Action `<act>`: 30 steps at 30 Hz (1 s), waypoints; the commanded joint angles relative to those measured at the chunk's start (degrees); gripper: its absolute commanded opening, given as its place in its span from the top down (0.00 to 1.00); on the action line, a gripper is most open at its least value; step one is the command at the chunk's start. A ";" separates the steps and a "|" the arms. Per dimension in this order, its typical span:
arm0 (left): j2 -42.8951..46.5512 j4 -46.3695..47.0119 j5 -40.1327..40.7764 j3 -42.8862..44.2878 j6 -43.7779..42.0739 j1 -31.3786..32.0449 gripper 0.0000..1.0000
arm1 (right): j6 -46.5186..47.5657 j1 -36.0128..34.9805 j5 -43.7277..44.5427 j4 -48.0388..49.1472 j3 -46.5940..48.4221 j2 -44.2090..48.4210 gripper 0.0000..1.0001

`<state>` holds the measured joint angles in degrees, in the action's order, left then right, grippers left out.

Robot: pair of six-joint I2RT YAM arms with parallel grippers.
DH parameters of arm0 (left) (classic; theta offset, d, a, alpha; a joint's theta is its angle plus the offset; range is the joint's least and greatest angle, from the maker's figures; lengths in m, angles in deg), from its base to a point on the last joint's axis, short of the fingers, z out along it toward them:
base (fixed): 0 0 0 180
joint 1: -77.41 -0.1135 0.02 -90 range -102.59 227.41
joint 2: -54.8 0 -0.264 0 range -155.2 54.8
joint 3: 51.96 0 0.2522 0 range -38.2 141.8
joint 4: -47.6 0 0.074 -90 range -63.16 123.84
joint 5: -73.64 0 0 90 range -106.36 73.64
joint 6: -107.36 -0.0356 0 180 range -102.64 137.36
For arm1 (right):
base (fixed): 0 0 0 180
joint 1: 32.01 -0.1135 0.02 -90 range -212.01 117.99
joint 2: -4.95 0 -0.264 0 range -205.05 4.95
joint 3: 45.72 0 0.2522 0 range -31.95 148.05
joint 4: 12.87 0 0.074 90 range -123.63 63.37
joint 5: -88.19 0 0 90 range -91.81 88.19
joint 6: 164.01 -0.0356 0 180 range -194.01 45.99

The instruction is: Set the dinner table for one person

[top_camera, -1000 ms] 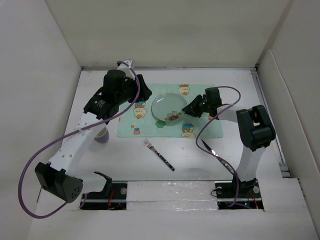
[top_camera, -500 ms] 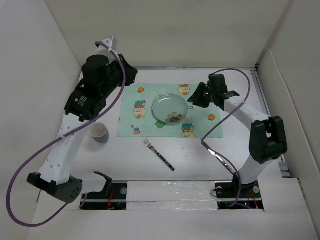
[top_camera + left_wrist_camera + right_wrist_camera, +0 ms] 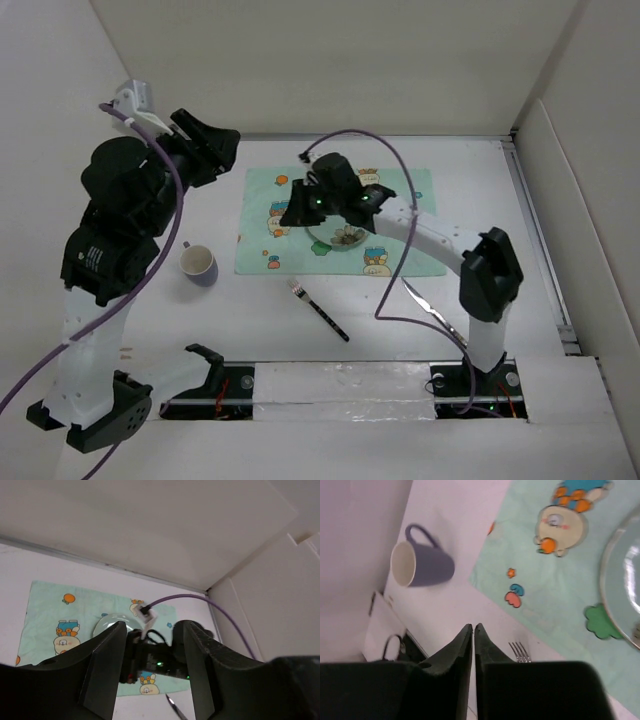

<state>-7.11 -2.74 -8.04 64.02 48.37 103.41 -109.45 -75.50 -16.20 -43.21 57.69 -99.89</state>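
The white dinner table (image 3: 500, 200) carries a mint-green cartoon placemat (image 3: 410, 200) with a clear glass plate (image 3: 345, 235) on it. A purple mug (image 3: 198, 265) stands upright left of the mat. A fork (image 3: 318, 308) lies in front of the mat and a knife (image 3: 432, 310) further right. My left gripper (image 3: 222, 150) is open and empty, raised high above the table's far-left part. My right gripper (image 3: 288, 212) is shut and empty, reaching over the plate to the mat's left half. In the right wrist view the shut gripper (image 3: 473, 626) hovers between the mug (image 3: 422, 563) and the fork tines (image 3: 520, 651).
White walls enclose the table at the back and on both sides. In the left wrist view the open gripper (image 3: 152, 630) frames the right arm's wrist over the placemat (image 3: 50, 605), with the knife tip (image 3: 175, 712) below. The right arm's purple cable loops over the mat.
My left arm has lifted and swung left, away from the placemat. My right arm has swept left across the plate, from the mat's right side to its left half.
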 commanded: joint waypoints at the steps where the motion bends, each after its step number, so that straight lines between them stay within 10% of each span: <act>1: 2.84 -0.86 1.36 3.43 0.99 -0.25 0.54 | 1.16 -3.70 -0.19 -1.43 10.70 -5.45 0.76; 6: 7.24 1.42 -4.44 -4.81 3.09 -0.25 0.52 | 2.92 -9.59 0.93 -8.46 28.71 -18.01 0.22; 11: 8.55 -0.42 -10.42 -10.97 3.63 -0.25 0.52 | 0.73 -13.55 3.22 -12.77 44.09 -32.24 0.14; 23: 10.58 -4.38 -12.27 -13.36 -0.32 -0.25 0.51 | -8.59 -16.54 2.70 -6.36 56.87 -46.33 0.12; 26: 11.11 -4.64 -10.78 -13.27 -1.03 0.28 0.51 | -9.56 -16.54 3.32 -6.54 55.99 -47.13 0.24; 30: 11.37 -4.30 -9.72 -13.71 -1.47 0.98 0.51 | -10.00 -16.54 6.38 -3.73 48.27 -42.31 0.65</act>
<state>3.51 -8.27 -18.71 50.16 48.50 104.02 -118.74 -92.04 -12.99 -50.73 109.10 -146.53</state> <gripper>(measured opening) 0.491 0.417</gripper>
